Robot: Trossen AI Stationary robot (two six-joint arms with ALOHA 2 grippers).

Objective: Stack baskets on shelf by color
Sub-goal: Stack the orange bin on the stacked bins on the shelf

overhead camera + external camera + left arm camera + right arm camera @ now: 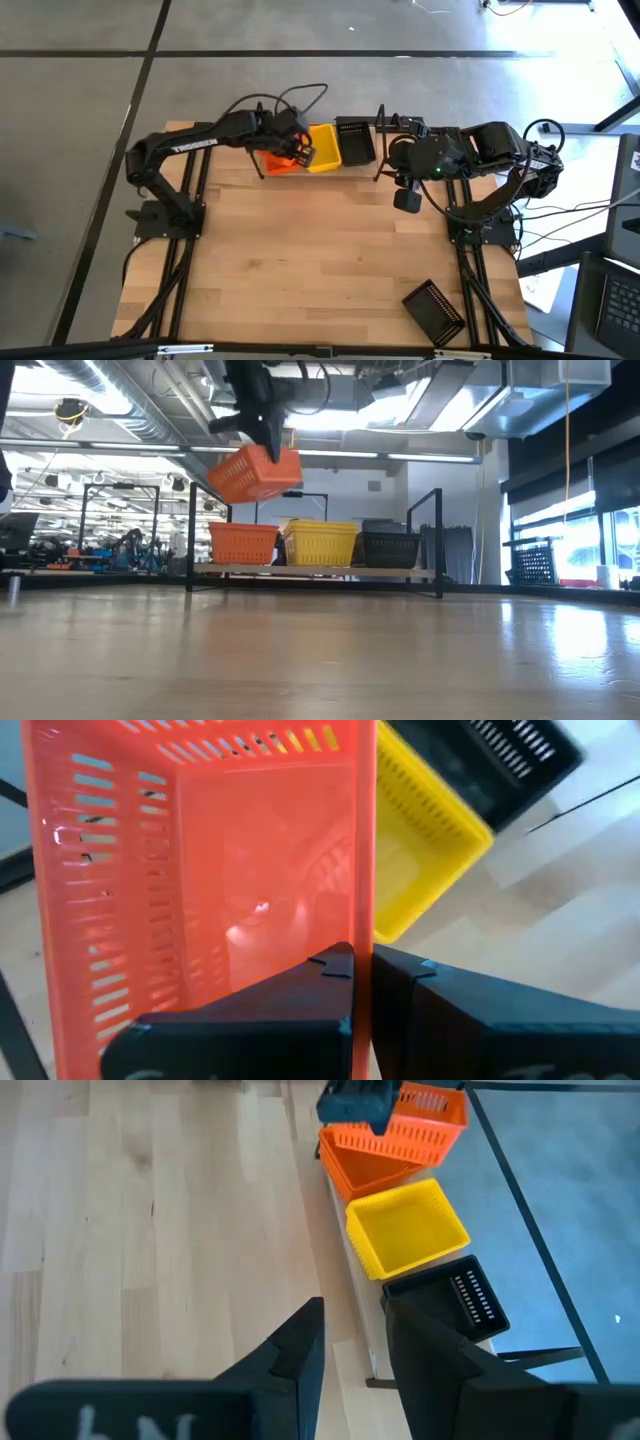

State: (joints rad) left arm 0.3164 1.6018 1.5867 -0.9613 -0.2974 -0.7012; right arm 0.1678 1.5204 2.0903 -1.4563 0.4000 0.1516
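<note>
My left gripper (297, 152) is over the shelf's left end, shut on an orange basket (255, 472) that hangs tilted above another orange basket (243, 542) standing on the shelf (320, 571). A yellow basket (322, 543) and a black basket (390, 548) stand beside it on the plank. A second black basket (433, 310) lies on the table near its near right corner. My right gripper (352, 1325) waits open above the table, right of the shelf, holding nothing. My left gripper pinches the lifted orange basket by one side wall (362, 910), near its rim. One finger (325, 975) is inside the basket and the other (410, 980) outside. The fingers come from above. The basket is lifted clear and hangs tilted below them.
The shelf runs along the table's far edge, with black upright end loops (438, 540) at its ends. The wide wooden tabletop (320, 260) lies in front of it. Both arm bases stand at the table's left and right edges.
</note>
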